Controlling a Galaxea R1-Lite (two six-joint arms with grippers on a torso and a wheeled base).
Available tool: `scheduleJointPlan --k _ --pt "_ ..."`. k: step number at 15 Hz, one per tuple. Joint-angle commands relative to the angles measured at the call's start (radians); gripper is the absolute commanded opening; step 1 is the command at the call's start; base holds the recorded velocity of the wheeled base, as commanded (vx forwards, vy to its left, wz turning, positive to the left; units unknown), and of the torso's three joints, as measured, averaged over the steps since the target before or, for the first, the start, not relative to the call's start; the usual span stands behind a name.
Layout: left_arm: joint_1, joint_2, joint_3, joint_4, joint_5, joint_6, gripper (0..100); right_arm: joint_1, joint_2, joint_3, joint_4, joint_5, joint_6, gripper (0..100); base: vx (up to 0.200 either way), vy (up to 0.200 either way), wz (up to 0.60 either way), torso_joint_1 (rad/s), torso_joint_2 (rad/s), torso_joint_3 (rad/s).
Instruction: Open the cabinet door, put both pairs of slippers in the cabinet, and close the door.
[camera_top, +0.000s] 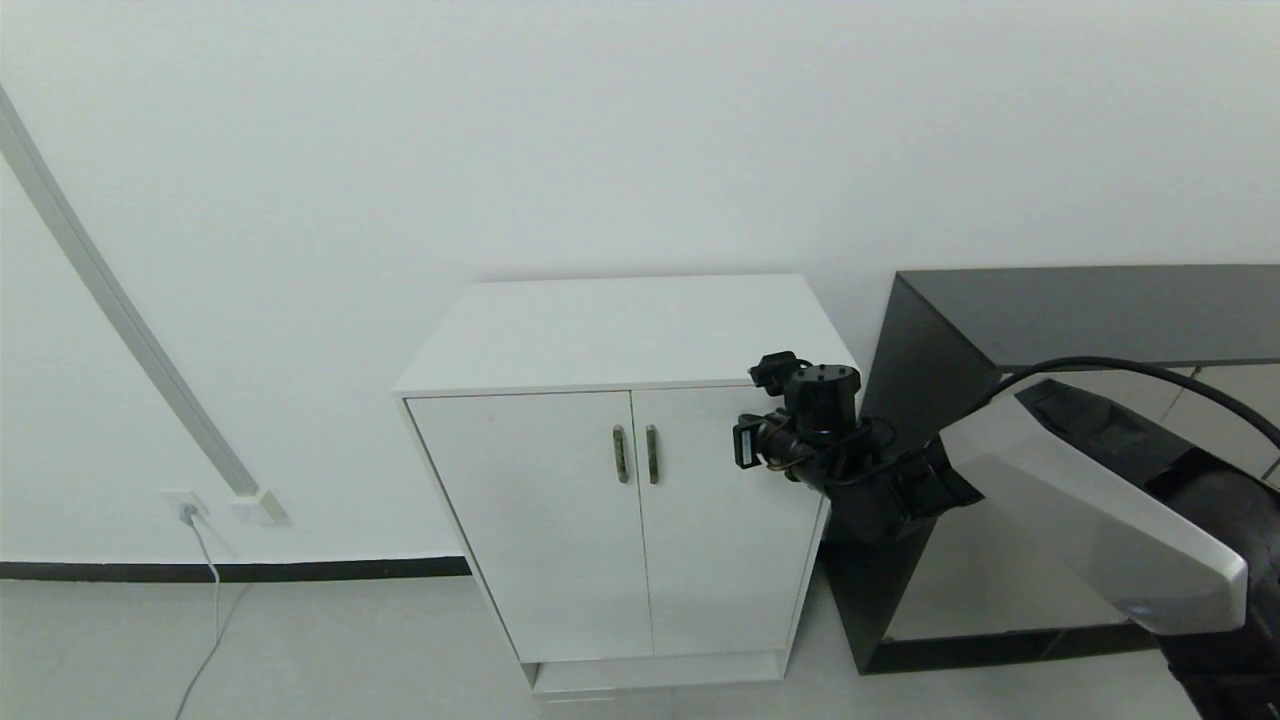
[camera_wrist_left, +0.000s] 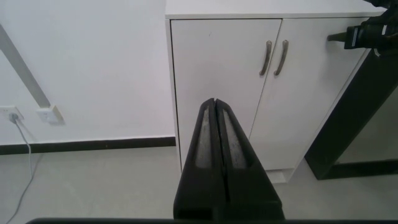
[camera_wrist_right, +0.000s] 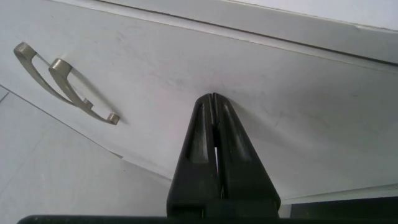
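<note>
The white cabinet (camera_top: 620, 335) stands at the centre of the head view against the wall, with both doors shut. A black stand (camera_top: 1090, 310) sits just beside it at frame right. The right gripper (camera_wrist_right: 213, 97) is at the upper part of the right door (camera_top: 720, 560), jaws closed and empty; whether it touches the door cannot be told. The left gripper (camera_wrist_left: 214, 101) is well apart from the cabinet, jaws closed and empty. Two handles (camera_top: 620, 453) flank the door seam. A wall socket (camera_top: 185, 503) is at lower left.
</note>
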Motion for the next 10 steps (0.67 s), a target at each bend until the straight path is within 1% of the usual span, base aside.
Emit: scheduleJointPlan --k 1,7,10 --pt "0.000 0.001 0.000 0.000 0.000 -0.001 0 -0.003 0.005 -0.004 -0.001 -0.002 -0.001 0 0.000 0.000 0.00 0.000 0.00 0.000" --pt "0.000 0.001 0.000 0.000 0.002 -0.001 0 -0.009 0.006 -0.007 -0.002 -0.002 -0.001 0 0.000 0.000 0.00 0.000 0.00 0.000" --pt "0.000 0.001 0.000 0.000 0.002 -0.005 0 -0.001 -0.035 0.039 -0.007 -0.003 -0.001 0 0.000 0.000 0.00 0.000 0.00 0.000"
